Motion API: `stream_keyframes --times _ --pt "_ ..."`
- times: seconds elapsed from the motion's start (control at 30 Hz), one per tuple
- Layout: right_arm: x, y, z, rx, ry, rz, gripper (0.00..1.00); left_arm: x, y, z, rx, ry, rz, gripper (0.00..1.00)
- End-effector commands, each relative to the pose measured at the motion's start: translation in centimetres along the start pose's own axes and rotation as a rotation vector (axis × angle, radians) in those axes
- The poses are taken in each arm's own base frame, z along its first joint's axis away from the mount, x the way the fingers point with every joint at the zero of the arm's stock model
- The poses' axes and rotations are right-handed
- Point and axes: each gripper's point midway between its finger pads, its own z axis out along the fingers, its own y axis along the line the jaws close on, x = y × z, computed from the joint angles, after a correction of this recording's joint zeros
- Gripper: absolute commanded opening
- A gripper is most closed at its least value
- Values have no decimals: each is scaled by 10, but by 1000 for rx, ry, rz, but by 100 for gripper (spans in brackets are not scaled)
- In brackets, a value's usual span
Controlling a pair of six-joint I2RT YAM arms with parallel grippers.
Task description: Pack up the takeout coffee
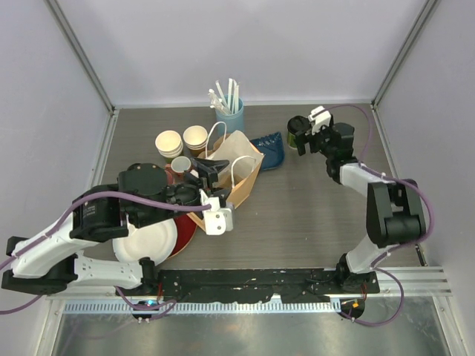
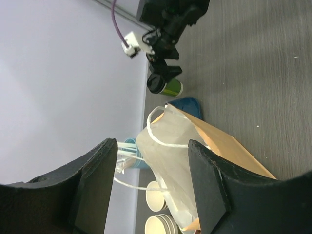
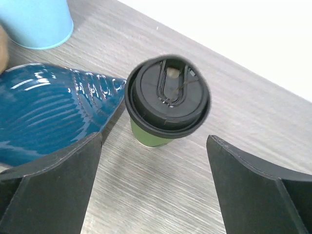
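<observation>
Left gripper (image 2: pixel 152 146): fingers part open, nothing between them, aimed at the open mouth of the tan paper carrier bag with white cord handles (image 1: pixel 241 182), just beside it.

Green-sided paper cup with black plastic lid (image 3: pixel 165 95): stood upright on the table at about 2 o'clock from the bag in the top view, well apart from it. The tip of the glossy dark-blue ribbed dish (image 3: pixel 44 107) lay just beside it at 9 o'clock.

Right gripper (image 3: pixel 153 141): clearly the nearer hand, fingers fully parted and holding nothing. The cup sat centred in the gap, towards 12 o'clock of the fingertips, lid facing the wrist camera, neither finger touching. Judged: advance, close across the body, then carry towards 8 o'clock.
</observation>
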Motion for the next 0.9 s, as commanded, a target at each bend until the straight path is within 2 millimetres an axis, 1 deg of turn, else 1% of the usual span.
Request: stream_keyframes --times 0.0,0.03,0.07,0.1,0.13,0.17,0.2,0.23,0.27,0.3,0.33,0.37,0.4,0.43,0.5,0.53,0.57,0.63,0.67,0.73,0.77,0.83,0.87 --pt "-36 -4 -37 -58 -17 -104 94 13 14 -12 -94 27 -87 64" --pt "-34 -1 -42 -82 13 -97 94 16 15 -13 -105 35 -119 65" --pt "-54 -5 -44 -87 -15 -112 94 18 19 -15 -130 36 -142 66" --pt "-70 -2 -47 -114 -44 -117 94 27 27 -17 -176 68 -178 67" --pt "-78 1 -48 -132 -45 -71 93 33 33 -18 -222 89 -237 68" --pt "-117 -9 -46 -118 -110 -51 88 38 42 -21 -272 100 -272 69" --pt "-126 -14 -37 -106 -110 11 85 54 50 -25 -329 157 -296 69" --pt "-123 -17 -30 -100 -57 98 82 61 53 -27 -356 177 -323 70" --pt "-167 -34 -26 -69 -107 110 76 68 54 -29 -371 195 -340 70" --pt "-169 -40 -19 -54 -70 145 73 79 57 -33 -399 224 -362 70" --pt "-128 -42 2 -44 84 217 69 82 56 -34 -402 226 -384 71" --pt "-155 -51 6 -36 58 213 63 86 55 -36 -409 228 -419 71" --pt "-145 -51 14 -38 99 230 63 94 56 -39 -425 246 -434 71" --pt "-129 -45 23 -33 160 237 63 97 55 -39 -424 251 -442 71" --pt "-131 -40 29 -4 174 173 64 103 55 -39 -434 272 -449 71" --pt "-133 -26 33 -3 182 135 64 104 56 -38 -437 273 -448 71" --pt "-134 -31 33 47 190 101 63 103 56 -36 -430 271 -446 71" --pt "-137 -29 34 51 196 72 63 101 57 -32 -417 265 -446 71" --pt "-141 -32 36 63 191 73 63 99 58 -31 -413 262 -446 71" --pt "-136 -37 38 87 215 70 64 99 60 -30 -415 262 -445 71" --pt "-129 -39 41 99 232 70 65 99 60 -29 -415 263 -445 71" --pt "-121 -37 43 95 253 73 67 98 59 -29 -411 260 -446 71" --pt "-113 -33 45 82 266 82 69 98 59 -29 -410 261 -446 71"
